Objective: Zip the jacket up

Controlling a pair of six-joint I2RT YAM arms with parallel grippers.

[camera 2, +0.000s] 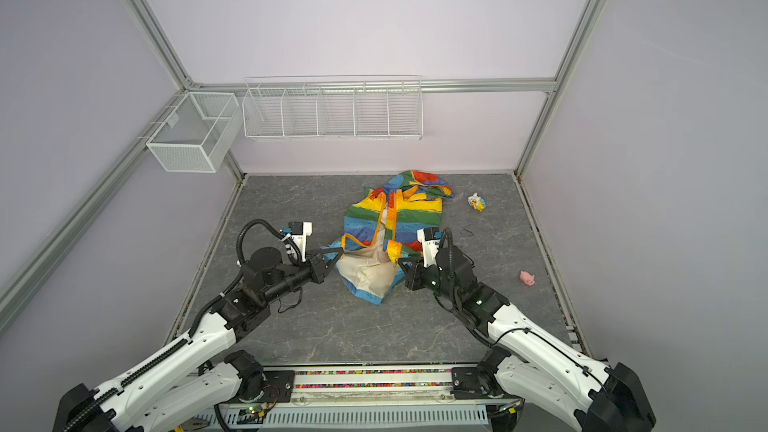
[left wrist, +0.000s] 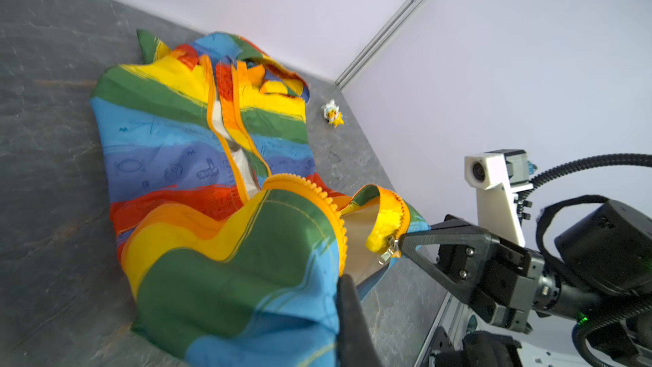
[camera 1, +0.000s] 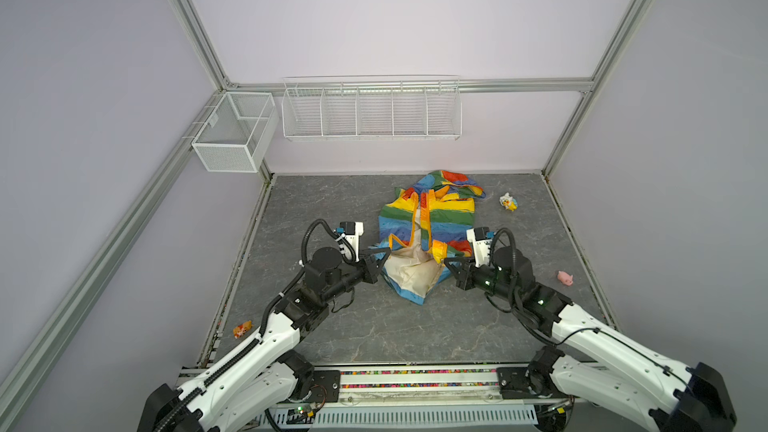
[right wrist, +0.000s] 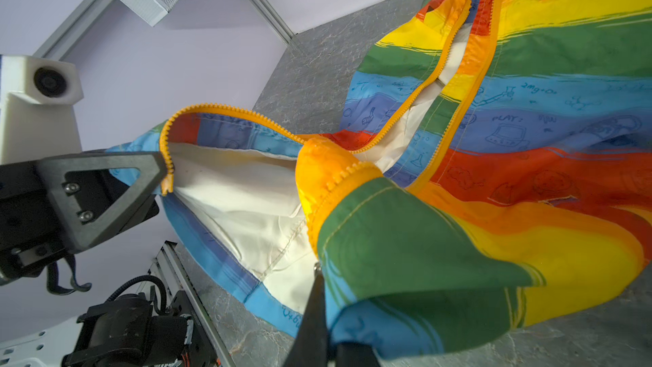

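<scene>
The rainbow-striped jacket (camera 1: 428, 218) (camera 2: 395, 218) lies unzipped on the grey table, hood toward the back wall, with its cream lining (camera 1: 411, 270) showing at the near end. My left gripper (camera 1: 384, 252) (camera 2: 336, 251) (left wrist: 344, 277) is shut on the bottom corner of one front panel, at the end of its orange zipper edge (right wrist: 169, 157). My right gripper (camera 1: 448, 261) (camera 2: 401, 261) (right wrist: 317, 270) is shut on the other panel's bottom corner, right by the metal zipper slider (left wrist: 390, 250). Both corners are lifted off the table and held apart.
A white-yellow toy (camera 1: 508, 201) sits at the back right and a pink pig toy (camera 1: 565, 278) at the right. An orange toy (camera 1: 242, 329) lies near the table's left edge. A wire rack (camera 1: 370, 114) and a mesh basket (camera 1: 235, 130) hang on the walls.
</scene>
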